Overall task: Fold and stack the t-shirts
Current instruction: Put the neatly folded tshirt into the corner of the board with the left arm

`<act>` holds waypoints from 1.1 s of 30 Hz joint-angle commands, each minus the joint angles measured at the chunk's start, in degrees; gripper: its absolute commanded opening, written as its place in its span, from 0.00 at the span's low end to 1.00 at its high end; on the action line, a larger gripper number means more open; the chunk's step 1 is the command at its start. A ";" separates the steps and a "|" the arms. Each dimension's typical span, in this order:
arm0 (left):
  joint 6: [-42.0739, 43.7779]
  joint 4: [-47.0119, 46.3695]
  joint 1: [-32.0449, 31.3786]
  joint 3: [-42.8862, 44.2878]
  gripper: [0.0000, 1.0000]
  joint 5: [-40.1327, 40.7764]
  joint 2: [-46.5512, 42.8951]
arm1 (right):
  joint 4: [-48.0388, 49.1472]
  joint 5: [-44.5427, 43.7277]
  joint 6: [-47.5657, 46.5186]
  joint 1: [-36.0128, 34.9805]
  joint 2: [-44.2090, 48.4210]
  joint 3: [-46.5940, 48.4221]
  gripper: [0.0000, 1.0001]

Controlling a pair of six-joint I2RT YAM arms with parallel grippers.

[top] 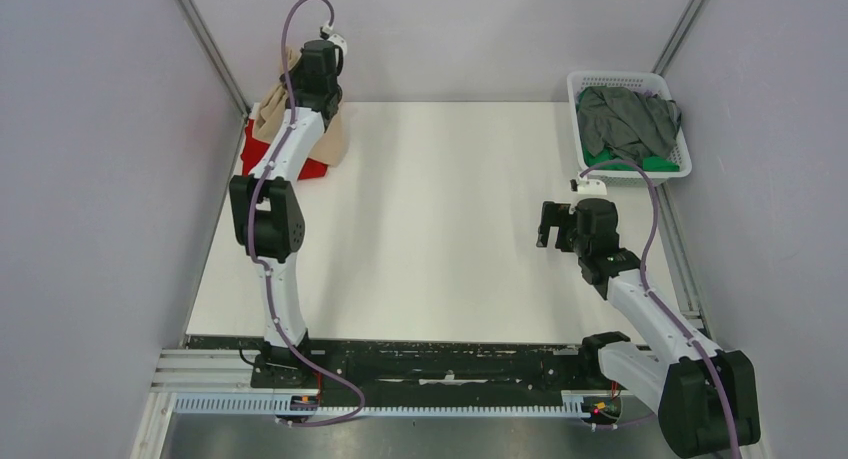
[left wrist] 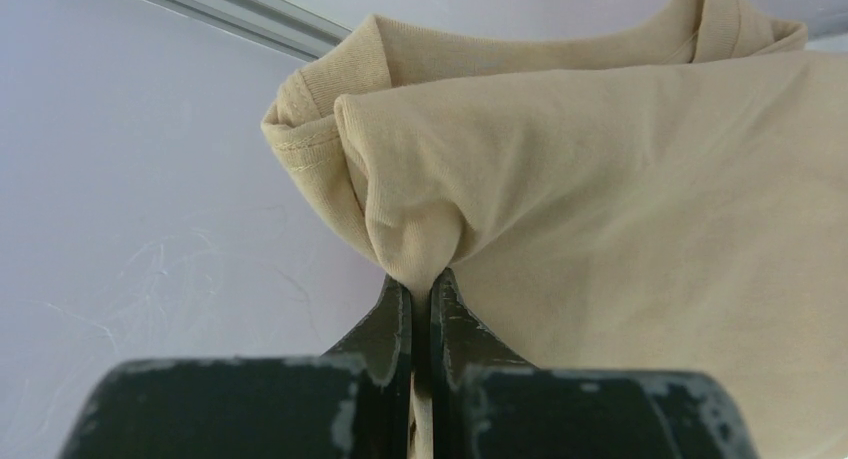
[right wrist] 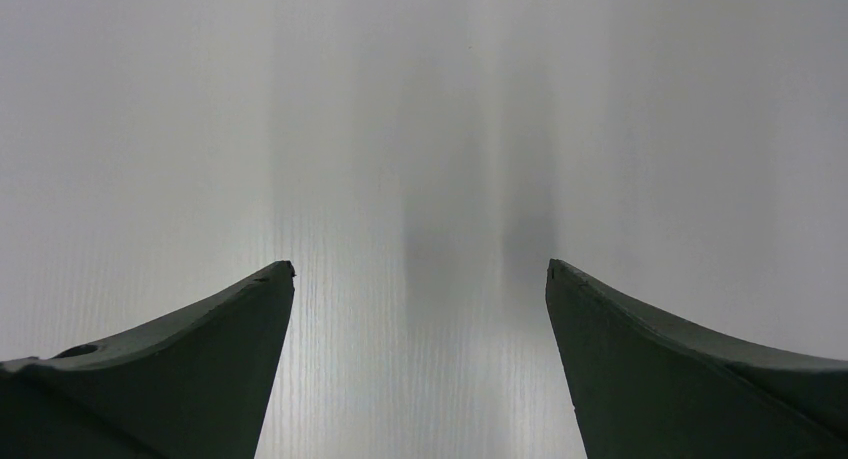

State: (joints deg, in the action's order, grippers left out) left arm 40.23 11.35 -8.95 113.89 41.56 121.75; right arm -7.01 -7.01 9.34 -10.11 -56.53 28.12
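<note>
at the near edge of the table (top: 440, 229) the two arms are bolted to a dark rail, the left one on the left, the right one at the right corner.

the right arm bends inward a short way over the right half of the table. the right gripper (top: 546, 226) hangs there with its fingers spread wide and nothing between them; the right wrist view shows only bare white tabletop between the two dark fingertips. it is well apart from every shirt.

the left arm stretches up along the left side to the far left corner. the left gripper (left wrist: 420, 279) is clenched there, its two fingers pressed together on a pinch of the beige shirt (left wrist: 620, 199). in the left wrist view the cloth bunches just above the fingertips, with a hemmed edge folded over to the left and a ribbed collar at the top. from above, the beige shirt hangs in a bunch under the wrist, showing on both sides of the arm.

the red shirt (top: 255, 154) lies on the table in that same far left corner, under and just beside the beige one, partly hidden by the arm.

at the far right corner stands a white basket (top: 620, 77). a grey shirt (top: 625, 119) lies crumpled in it, filling most of it, and a green shirt (top: 660, 163) shows beneath it along the near side.
</note>
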 commanded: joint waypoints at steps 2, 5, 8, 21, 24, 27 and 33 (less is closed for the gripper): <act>5.23 -3.71 0.43 4.14 0.02 0.50 0.04 | 0.59 -0.79 -0.83 0.18 -1.16 1.85 0.98; 3.61 1.30 0.43 4.99 0.02 -1.63 -0.50 | 0.38 -0.53 -0.89 0.18 -1.80 2.11 0.98; 3.36 2.69 0.50 3.45 0.02 -2.66 -1.41 | 0.24 -0.40 -0.84 0.18 -1.83 2.20 0.98; 2.79 -2.25 6.00 -0.75 0.02 -2.44 2.95 | -1.10 -3.72 -1.00 0.18 -2.75 2.72 0.98; 2.70 -2.98 7.87 -1.12 0.02 -3.78 4.29 | -1.78 -5.87 -1.01 0.18 -3.21 2.49 0.98; 2.31 -3.25 8.86 -0.05 0.02 -5.59 6.33 | -2.03 -6.85 -1.04 0.18 -4.08 2.87 0.98; 3.58 -5.57 13.10 2.54 0.03 -8.42 11.18 | -3.12 -10.16 -1.13 0.18 -4.79 3.62 0.98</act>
State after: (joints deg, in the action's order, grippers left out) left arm 42.33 10.74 2.55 112.79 35.44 130.65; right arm -10.35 -13.30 8.88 -10.11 -61.25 29.28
